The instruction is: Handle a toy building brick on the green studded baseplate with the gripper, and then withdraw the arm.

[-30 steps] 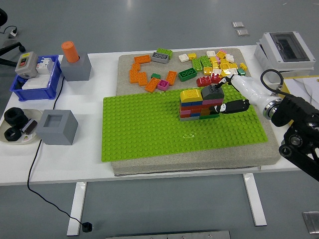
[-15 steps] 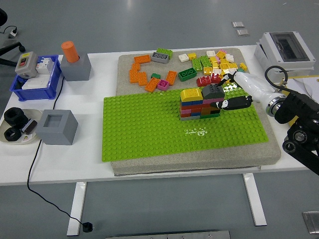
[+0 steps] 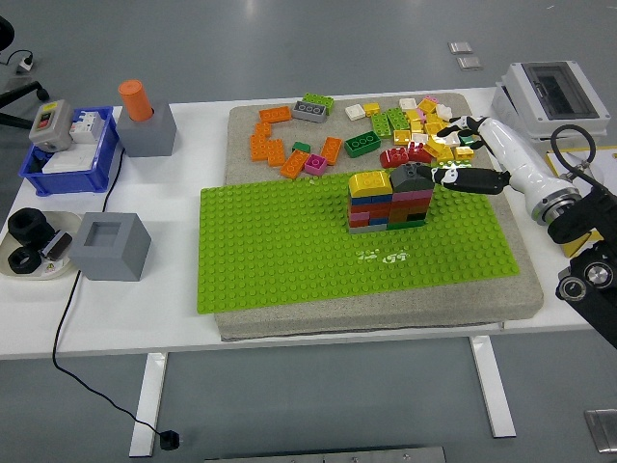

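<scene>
right robot hand (image 3: 461,154), fingers spread and holding nothing, just right of the brick stack (image 3: 389,200) standing right of centre on the green baseplate (image 3: 270,251); loose bricks (image 3: 405,125) beyond, on the counter (image 3: 183,289).

Single view: head camera. Position: high, on the robot's side of the table (image 3: 289,318). Facing: forward and down. Distance: moderate; whole tabletop in frame, near edge low in frame, grey floor beyond the far edge. Baseplate (image 3: 289,246) near centre. Right arm (image 3: 578,222) enters from the right edge. No second view; no overlap to record.
</scene>
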Tool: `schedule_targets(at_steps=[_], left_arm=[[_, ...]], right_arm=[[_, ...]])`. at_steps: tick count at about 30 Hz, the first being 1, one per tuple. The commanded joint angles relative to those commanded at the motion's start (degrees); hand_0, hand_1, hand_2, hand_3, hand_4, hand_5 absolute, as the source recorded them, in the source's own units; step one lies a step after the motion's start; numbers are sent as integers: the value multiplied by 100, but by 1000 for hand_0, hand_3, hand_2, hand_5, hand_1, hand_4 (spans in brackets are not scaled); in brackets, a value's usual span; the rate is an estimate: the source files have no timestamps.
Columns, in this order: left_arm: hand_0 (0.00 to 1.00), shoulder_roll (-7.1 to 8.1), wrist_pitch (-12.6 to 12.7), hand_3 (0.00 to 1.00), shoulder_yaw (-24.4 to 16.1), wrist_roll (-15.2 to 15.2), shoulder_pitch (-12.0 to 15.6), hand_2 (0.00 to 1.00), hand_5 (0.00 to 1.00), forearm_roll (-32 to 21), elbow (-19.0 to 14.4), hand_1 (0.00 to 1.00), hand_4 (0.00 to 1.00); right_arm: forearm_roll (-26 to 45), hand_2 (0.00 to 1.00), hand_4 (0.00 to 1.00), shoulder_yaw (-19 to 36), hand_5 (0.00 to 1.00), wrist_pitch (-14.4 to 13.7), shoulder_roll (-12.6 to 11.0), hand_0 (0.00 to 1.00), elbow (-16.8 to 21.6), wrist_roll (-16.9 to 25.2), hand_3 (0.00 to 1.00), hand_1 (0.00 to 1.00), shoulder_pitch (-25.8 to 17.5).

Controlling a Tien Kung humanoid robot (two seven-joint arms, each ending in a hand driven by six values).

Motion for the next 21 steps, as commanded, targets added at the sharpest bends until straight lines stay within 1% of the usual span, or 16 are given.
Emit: schedule_targets(at_steps=[1, 2, 3, 8, 9, 10, 14, 15, 18, 20, 21], left_arm=[[646, -10, 2, 826, -1, 2, 2, 692, 987, -10, 0, 650, 998], [646, -27, 6, 826, -10, 1, 5, 692, 987, -25, 0, 650, 998], [647, -37, 8, 828, -16, 1, 6, 695, 987, -33, 0, 651, 998], [647, -91, 5, 828, -129, -27, -15, 695, 987, 23, 0, 651, 998], [647, -97, 2, 829, -137, -36, -16, 696, 987, 20, 0, 651, 998], [647, -101, 0, 829, -142, -44, -18, 696, 987, 15, 0, 651, 998], [647, -109, -16, 829, -154, -65, -27, 696, 987, 23, 0, 651, 998], [647, -109, -21, 828, -155, -67, -28, 694, 987, 28, 0, 652, 998], [647, -107, -39, 828, -163, -68, -32, 694, 987, 51, 0, 652, 998], [647, -108, -49, 828, -167, -63, -34, 694, 987, 66, 0, 652, 998], [647, -109, -54, 824, -171, -59, -34, 694, 983, 74, 0, 652, 998]], right_arm=[[74, 848, 924, 122, 493, -65, 61, 704, 2, 69, 695, 793, -79], [223, 848, 924, 279, 493, -199, 159, 704, -29, 205, 695, 793, -200], [329, 814, 899, 376, 473, -285, 214, 632, -56, 296, 682, 737, -266], [1089, 814, 899, 788, 473, -813, 526, 632, -345, 927, 682, 737, -613], [1252, 765, 820, 817, 418, -898, 577, 537, -390, 1050, 666, 682, -662], [1394, 765, 820, 835, 418, -964, 619, 537, -430, 1165, 666, 682, -697], [1982, 765, 820, 861, 418, -1129, 720, 537, -576, 1605, 666, 682, -749], [2131, 741, 785, 861, 361, -1150, 732, 511, -602, 1683, 657, 655, -747], [2512, 741, 785, 862, 361, -1182, 747, 511, -649, 1789, 657, 655, -739], [2646, 741, 785, 865, 361, -1190, 751, 511, -669, 1812, 657, 655, -740], [2698, 738, 788, 870, 343, -1192, 755, 509, -684, 1823, 653, 651, -745]])
